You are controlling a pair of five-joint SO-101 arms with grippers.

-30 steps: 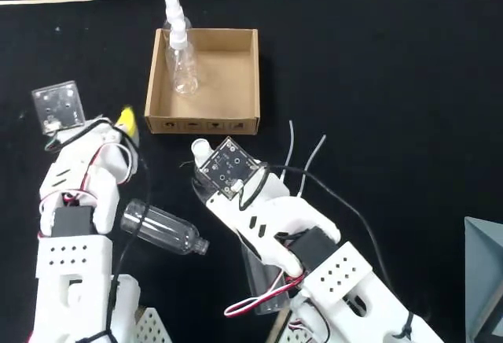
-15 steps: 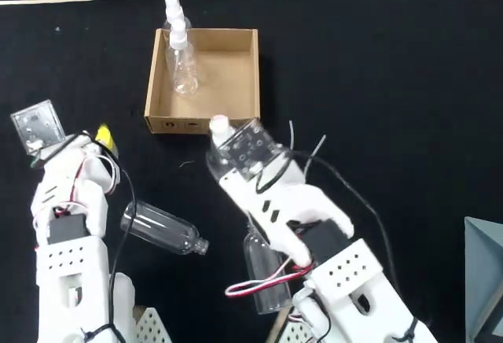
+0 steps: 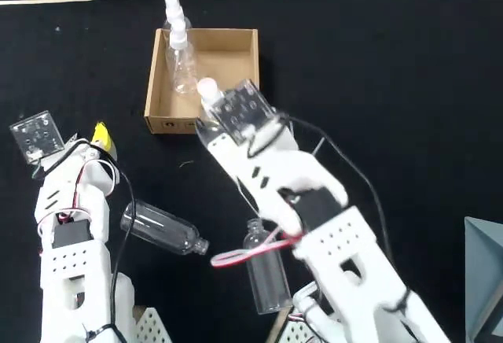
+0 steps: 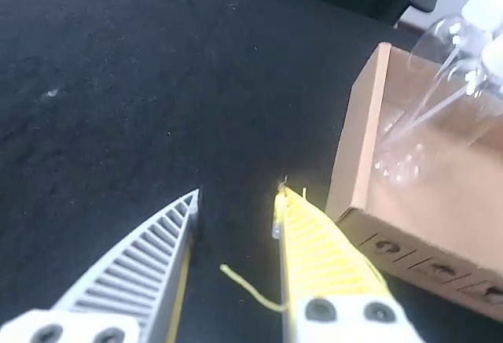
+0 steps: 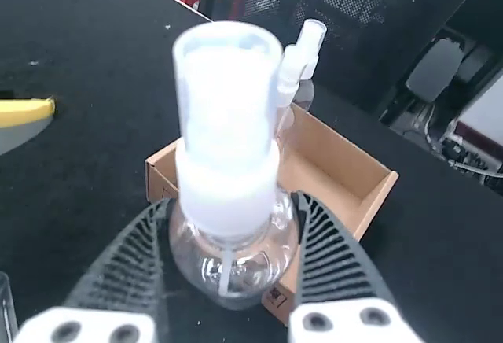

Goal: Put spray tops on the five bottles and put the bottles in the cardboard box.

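Standing in cardboard box (image 3: 253, 60), two capped bottles (image 3: 183, 66); right tool (image 5: 236, 206) clamping a third bottle (image 5: 228, 162); left tool (image 4: 236, 197) spread.

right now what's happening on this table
The right gripper is shut on a capped spray bottle, holding it upright at the near edge of the cardboard box. Two more capped bottles are at its far left corner. The left gripper is open and empty beside the box. Two uncapped bottles wait on the table: one lying on its side, the other close by.
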